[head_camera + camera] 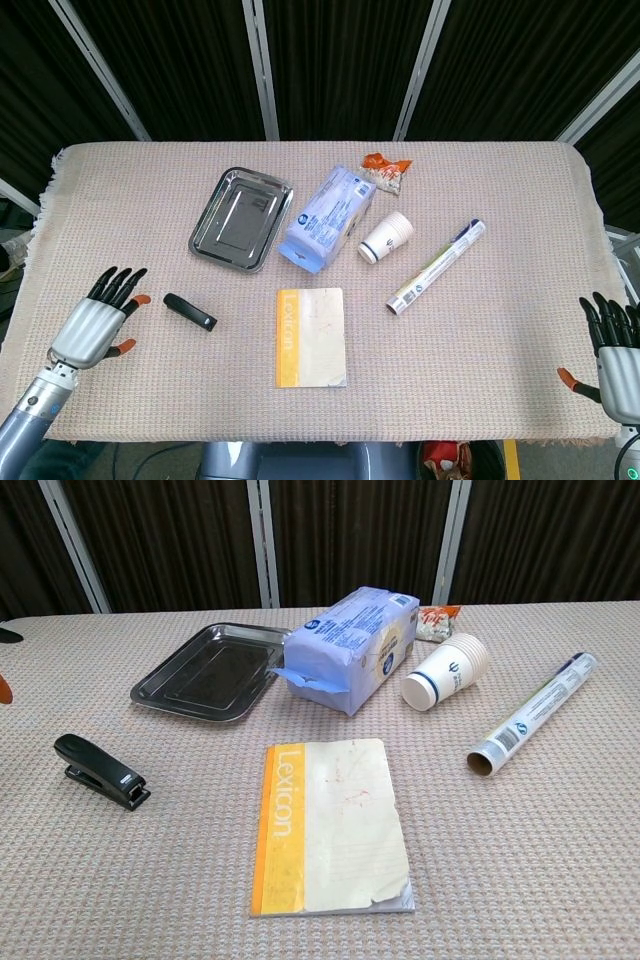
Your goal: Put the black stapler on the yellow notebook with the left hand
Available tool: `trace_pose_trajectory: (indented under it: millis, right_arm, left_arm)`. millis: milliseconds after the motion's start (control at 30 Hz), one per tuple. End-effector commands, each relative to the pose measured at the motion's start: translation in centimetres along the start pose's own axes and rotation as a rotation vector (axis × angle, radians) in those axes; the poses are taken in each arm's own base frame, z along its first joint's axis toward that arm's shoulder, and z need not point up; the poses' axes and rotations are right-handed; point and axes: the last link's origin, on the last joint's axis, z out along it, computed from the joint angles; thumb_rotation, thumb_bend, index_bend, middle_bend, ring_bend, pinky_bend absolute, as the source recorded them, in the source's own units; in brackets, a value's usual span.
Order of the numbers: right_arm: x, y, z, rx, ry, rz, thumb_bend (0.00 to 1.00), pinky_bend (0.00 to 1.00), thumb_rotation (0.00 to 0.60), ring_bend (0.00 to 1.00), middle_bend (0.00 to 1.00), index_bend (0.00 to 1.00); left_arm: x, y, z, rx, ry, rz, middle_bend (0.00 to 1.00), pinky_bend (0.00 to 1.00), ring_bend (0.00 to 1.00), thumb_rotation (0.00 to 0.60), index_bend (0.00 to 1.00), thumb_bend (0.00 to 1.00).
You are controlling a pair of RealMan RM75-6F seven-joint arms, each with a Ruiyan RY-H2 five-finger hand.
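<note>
Your left robot hand (92, 328), fingers apart and empty, sits at the black stapler's (190, 311) nine o'clock; straddle its body before closing.

In the chest view only two fingertips of the left hand (4, 660) poke in at the left edge. The head view's bottom right corner cuts off the right hand (612, 352). Print on the snack packet (386, 172) at the counter's far edge is too small to read.
</note>
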Motion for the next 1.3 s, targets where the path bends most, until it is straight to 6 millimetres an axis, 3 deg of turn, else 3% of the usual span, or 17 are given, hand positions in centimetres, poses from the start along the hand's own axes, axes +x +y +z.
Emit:
trace_pose_trajectory:
  millis: [33, 267, 633, 1300]
  right_arm:
    - [0.1, 0.0, 0.1, 0.002, 0.005, 0.002, 0.05, 0.0, 0.6, 0.0, 0.0, 0.0]
    - [0.2, 0.2, -0.1, -0.004, 0.007, -0.001, 0.06, 0.0, 0.6, 0.0, 0.0, 0.0]
    - [1.0, 0.9, -0.3, -0.017, 0.028, 0.016, 0.06, 0.0, 0.6, 0.0, 0.0, 0.0]
    - [0.7, 1.3, 0.0, -0.04, 0.019, -0.001, 0.05, 0.0, 0.6, 0.0, 0.0, 0.0]
  left_arm:
    - [-0.6, 0.4, 1.2, -0.025, -0.007, 0.011, 0.0, 0.0, 0.0, 0.6, 0.34, 0.16]
    - [-1.5, 2.0, 3.4, -0.065, 0.002, 0.03, 0.0, 0.0, 0.0, 0.6, 0.35, 0.18]
    - [-2.9, 4.6, 4.9, -0.124, -0.019, 0.036, 0.0, 0.0, 0.0, 0.6, 0.33, 0.18]
    - [-5.2, 4.9, 6.9, -0.13, -0.072, 0.074, 0.0, 0.0, 0.0, 0.6, 0.35, 0.21]
